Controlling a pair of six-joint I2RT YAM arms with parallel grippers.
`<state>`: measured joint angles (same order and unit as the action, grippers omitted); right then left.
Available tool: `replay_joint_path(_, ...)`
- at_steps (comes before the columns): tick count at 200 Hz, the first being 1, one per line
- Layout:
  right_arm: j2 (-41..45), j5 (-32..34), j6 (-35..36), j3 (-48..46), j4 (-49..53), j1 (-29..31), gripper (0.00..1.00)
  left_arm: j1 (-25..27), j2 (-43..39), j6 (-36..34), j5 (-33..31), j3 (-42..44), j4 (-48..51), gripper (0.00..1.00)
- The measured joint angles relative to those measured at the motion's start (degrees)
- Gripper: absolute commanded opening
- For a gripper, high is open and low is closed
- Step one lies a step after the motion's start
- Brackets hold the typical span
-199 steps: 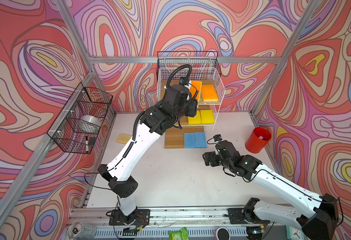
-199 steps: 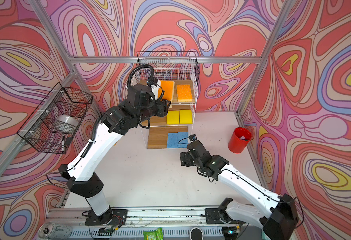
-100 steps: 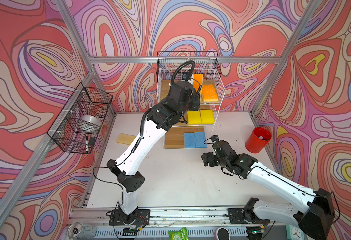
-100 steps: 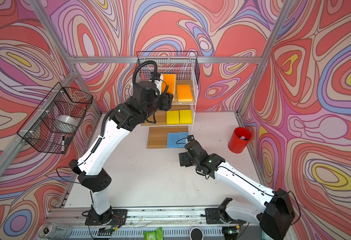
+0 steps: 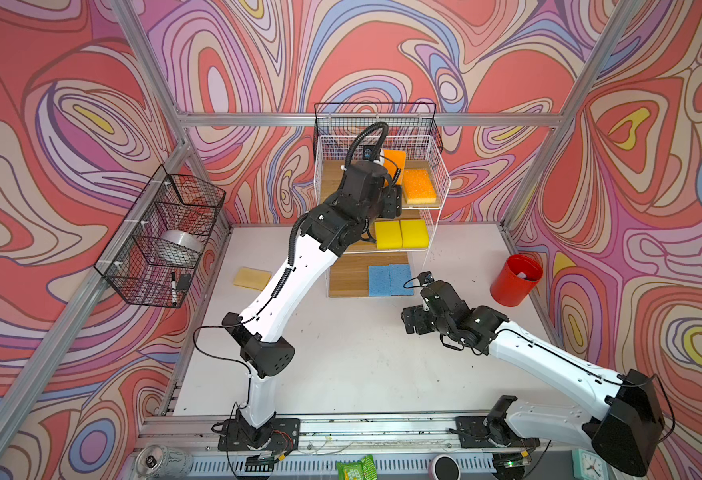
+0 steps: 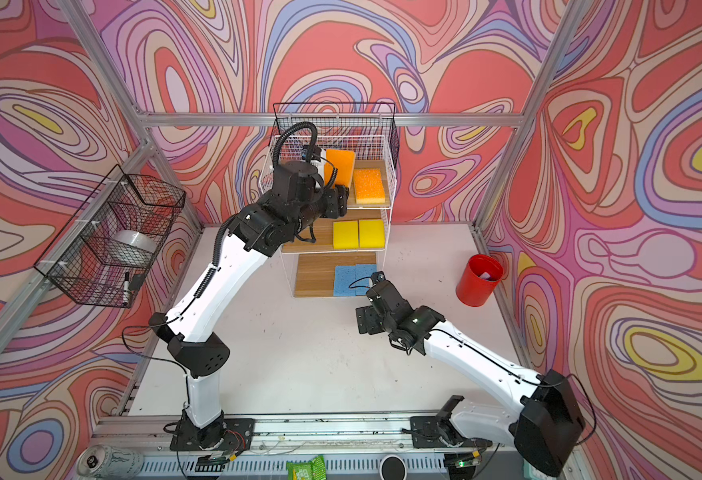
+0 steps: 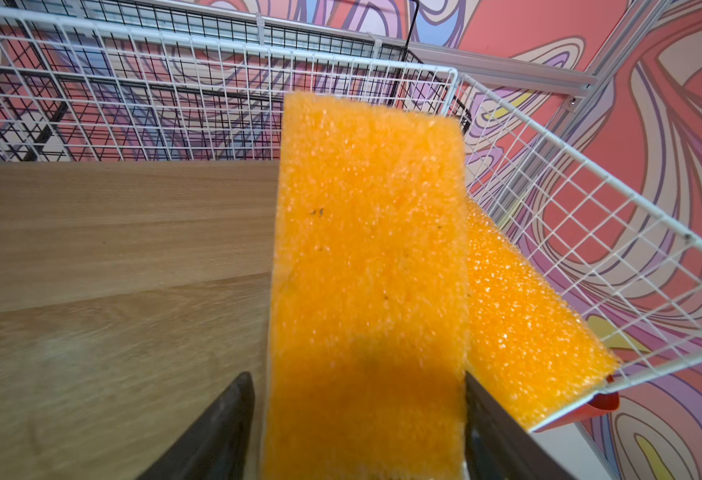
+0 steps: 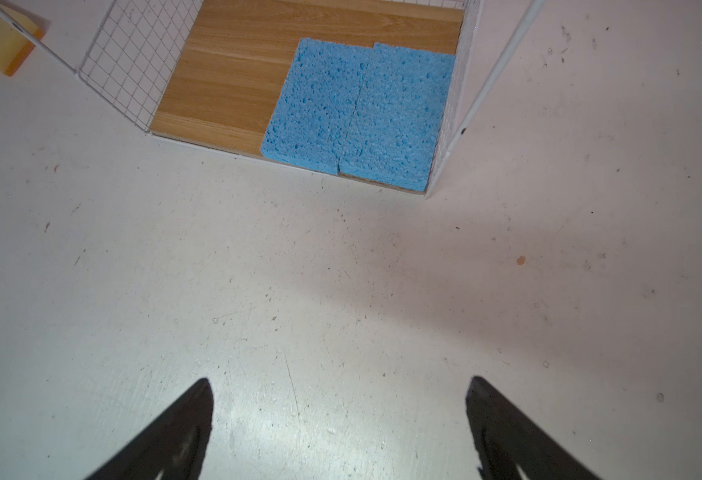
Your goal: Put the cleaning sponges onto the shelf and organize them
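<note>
Status, front to back – the right gripper [image 8: 341, 379] is parked over bare white tabletop [image 5: 362, 353] just in front of the shelf, with its jaws spread wide and nothing held.

One pale tan rectangular sponge [image 5: 252, 278] is left on the table. It is laid flat to the left of the tall white wire-grid shelf [image 5: 347, 274] with wood board tiers, apart from it.

- **Bottom tier:** two light blue porous sponges [image 8: 316, 99] are laid flat side by side at the right, touching.
- **Middle tier:** two bright yellow foam sponges [image 5: 387, 235] are paired the same way.
- **Top tier:** one orange rough-faced sponge [image 5: 419, 187] is laid flat at the right.

A second orange sponge [image 7: 366, 270] is raised and tilted beside the flat orange one, between the jaws of the left gripper [image 7: 357, 375]. The jaws are parted a shade wider than the sponge – a slim gap is seen at one jaw and the other is at the sponge's edge. The grip is judged let go, or nearly.

Five are judged placed, the sixth is being set down, and the seventh is to be fetched.
</note>
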<state>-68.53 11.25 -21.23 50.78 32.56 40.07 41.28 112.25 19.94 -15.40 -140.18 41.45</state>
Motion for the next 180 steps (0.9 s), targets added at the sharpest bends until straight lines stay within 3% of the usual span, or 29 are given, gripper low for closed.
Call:
replay_joint_path(122, -0.5, -0.2, 0.2, 0.0, 0.0, 0.0, 0.98, -0.5, -0.3, 0.4, 0.6, 0.2, -0.2, 0.83)
replay_joint_path(180, -0.5, -0.3, 0.2, 0.0, 0.0, 0.0, 0.98, -6.4, -1.3, 2.9, 6.4, 0.5, -0.6, 0.75)
